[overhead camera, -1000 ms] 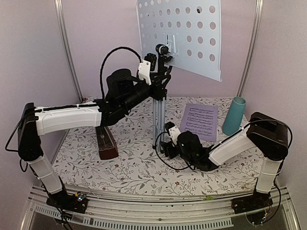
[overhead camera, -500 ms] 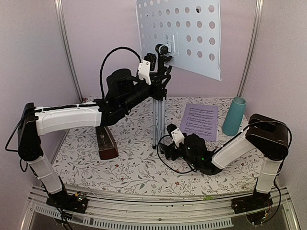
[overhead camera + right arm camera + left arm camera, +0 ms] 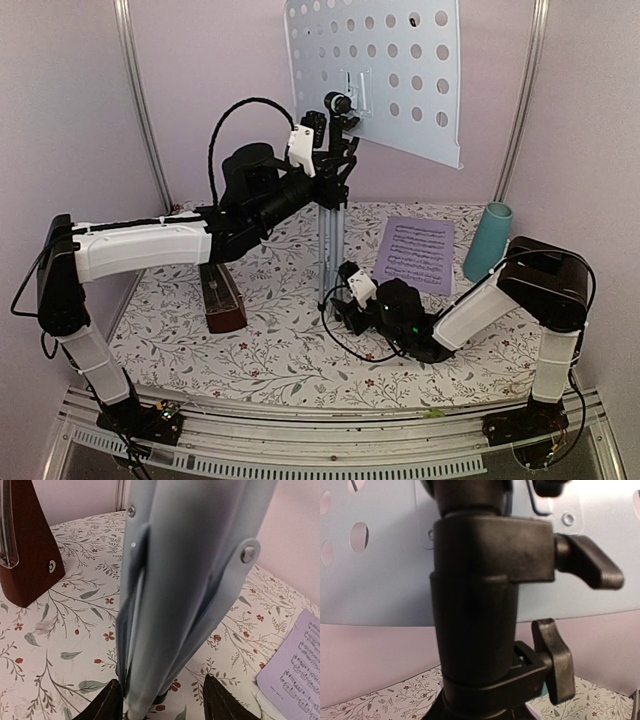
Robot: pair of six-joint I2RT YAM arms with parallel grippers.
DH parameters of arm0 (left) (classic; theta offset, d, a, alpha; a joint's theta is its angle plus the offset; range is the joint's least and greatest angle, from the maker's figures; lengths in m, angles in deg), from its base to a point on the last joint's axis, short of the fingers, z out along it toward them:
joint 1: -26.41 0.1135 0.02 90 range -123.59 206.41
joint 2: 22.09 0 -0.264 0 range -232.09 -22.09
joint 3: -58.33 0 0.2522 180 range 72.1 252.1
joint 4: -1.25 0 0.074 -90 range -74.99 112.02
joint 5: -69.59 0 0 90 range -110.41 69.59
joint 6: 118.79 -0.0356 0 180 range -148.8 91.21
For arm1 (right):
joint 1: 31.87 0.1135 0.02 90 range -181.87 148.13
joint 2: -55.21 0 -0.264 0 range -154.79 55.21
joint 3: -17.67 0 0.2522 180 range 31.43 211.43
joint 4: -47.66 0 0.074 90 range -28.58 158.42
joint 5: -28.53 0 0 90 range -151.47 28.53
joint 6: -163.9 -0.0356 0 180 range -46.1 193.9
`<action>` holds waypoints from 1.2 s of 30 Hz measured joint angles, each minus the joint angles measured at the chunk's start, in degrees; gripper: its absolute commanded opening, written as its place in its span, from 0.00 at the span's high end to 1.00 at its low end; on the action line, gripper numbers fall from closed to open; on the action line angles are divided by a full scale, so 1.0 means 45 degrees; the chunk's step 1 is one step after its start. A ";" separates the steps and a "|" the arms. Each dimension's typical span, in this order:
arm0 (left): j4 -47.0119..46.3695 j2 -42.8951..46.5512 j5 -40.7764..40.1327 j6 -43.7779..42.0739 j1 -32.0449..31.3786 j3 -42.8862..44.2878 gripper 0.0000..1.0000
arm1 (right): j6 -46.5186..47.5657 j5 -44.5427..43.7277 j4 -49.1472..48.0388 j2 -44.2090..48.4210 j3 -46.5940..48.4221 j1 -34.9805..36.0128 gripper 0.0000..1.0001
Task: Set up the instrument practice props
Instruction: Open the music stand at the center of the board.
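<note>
Top camera high behind the arms [image 3: 140,250], facing down; wrist cameras close on the stand [image 3: 328,250]: left at its clamp [image 3: 485,580], right at its legs [image 3: 200,555].

Open bench [image 3: 270,350] between metronome [image 3: 222,300] and stand legs [image 3: 328,250]; right of the legs, sheet music [image 3: 415,255] and teal cup [image 3: 487,242] crowd the back.

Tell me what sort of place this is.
Probably a small robot test booth staged as a music practice corner: plain walls close around a floral tablecloth, with a music stand, sheet music and a metronome.
</note>
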 measured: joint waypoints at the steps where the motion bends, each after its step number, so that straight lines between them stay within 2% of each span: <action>1: 0.0019 0.0000 0.0005 -0.0005 0.0000 0.0005 1.00 | 0.0029 0.0063 0.0024 -0.0034 0.0044 -0.0029 0.54; 7: 0.0107 0.0000 0.0044 -0.0019 0.0029 0.0044 1.00 | 0.0092 0.0695 0.0369 -0.0049 0.0185 -0.0019 0.85; 12: 0.0126 0.0000 0.0068 -0.0121 0.0146 0.0049 1.00 | -0.0665 0.1005 0.0937 0.0223 0.0199 -0.0015 0.99; 19: 0.0126 0.0000 0.0092 -0.0578 0.0170 0.0044 1.00 | -0.1273 0.0996 0.2579 0.1219 -0.0053 -0.0024 1.00; 36: -0.0131 -0.0359 0.0665 -0.0641 -0.0102 0.0340 1.00 | -0.3157 0.1239 0.4473 0.3643 -0.1724 0.0238 1.00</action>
